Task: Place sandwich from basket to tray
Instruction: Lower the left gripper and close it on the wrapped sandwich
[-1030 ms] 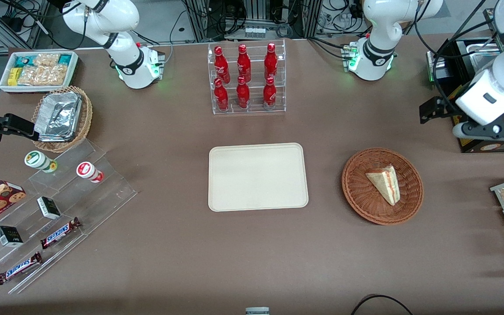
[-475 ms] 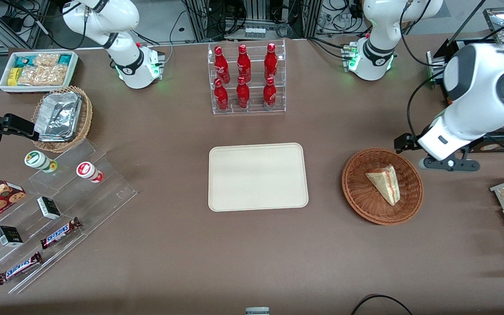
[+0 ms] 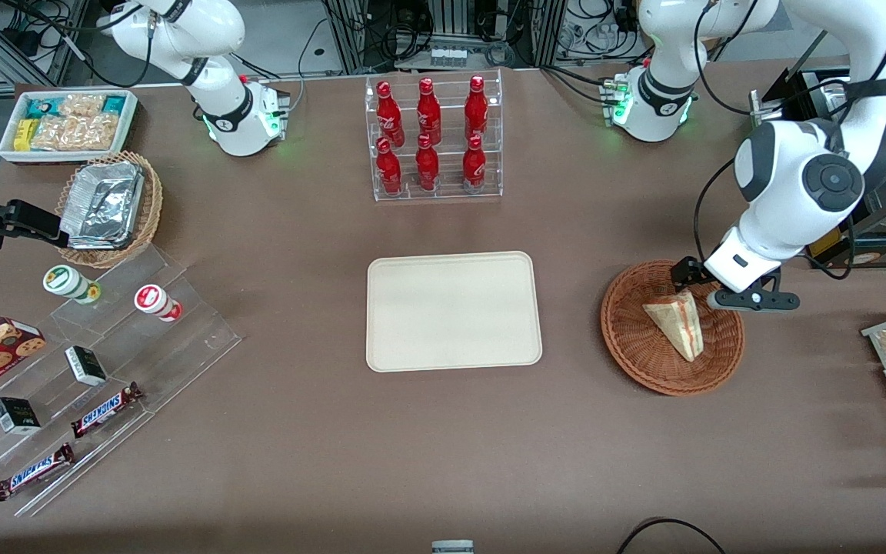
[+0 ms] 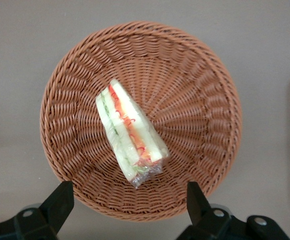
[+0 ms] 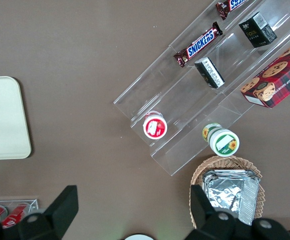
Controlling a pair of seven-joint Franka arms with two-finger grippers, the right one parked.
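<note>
Now the gripper (image 4: 126,202), jaws open, has arrived above the basket (image 4: 204,90); sandwich (image 4: 130,132) not yet grasped.

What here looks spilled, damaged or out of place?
Nothing stands out. The sandwich lies intact in the basket, the tray is bare, and the gripper hovers open above the basket.

Woven wicker basket (image 4: 204,150), glossy clear-wrapped sandwich (image 4: 130,132), matt smooth tray (image 3: 454,311), black plastic-looking claw (image 4: 130,202).
</note>
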